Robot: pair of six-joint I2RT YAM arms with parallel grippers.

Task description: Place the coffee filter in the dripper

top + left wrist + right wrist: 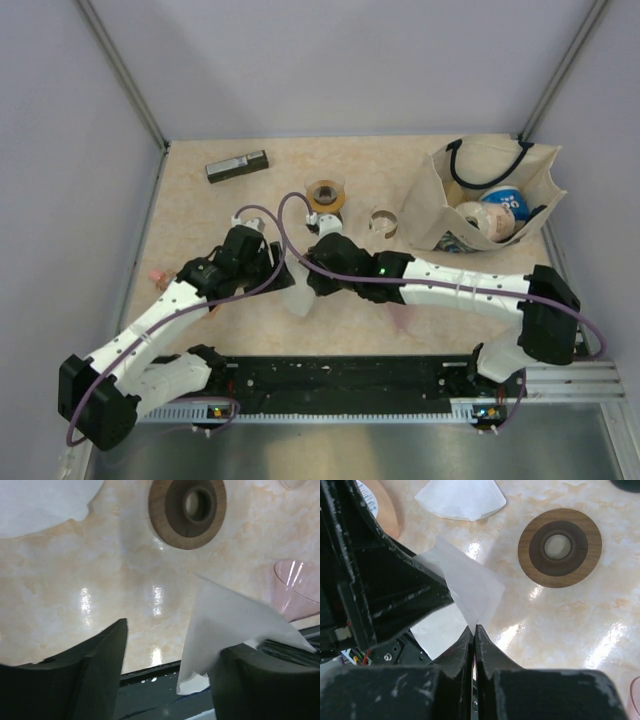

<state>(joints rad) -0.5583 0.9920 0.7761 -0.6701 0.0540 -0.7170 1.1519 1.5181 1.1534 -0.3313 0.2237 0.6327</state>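
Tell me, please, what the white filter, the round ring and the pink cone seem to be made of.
Filter: thin matte white paper, creased and slightly see-through. Ring: probably wood, brown with visible grain, darker inner band. Cone: clear pink plastic or glass, glossy; which one is hard to tell.

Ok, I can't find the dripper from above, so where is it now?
The dripper with the wooden ring sits at the top edge of the left wrist view, above the coffee filter and upper left of the pink cone.
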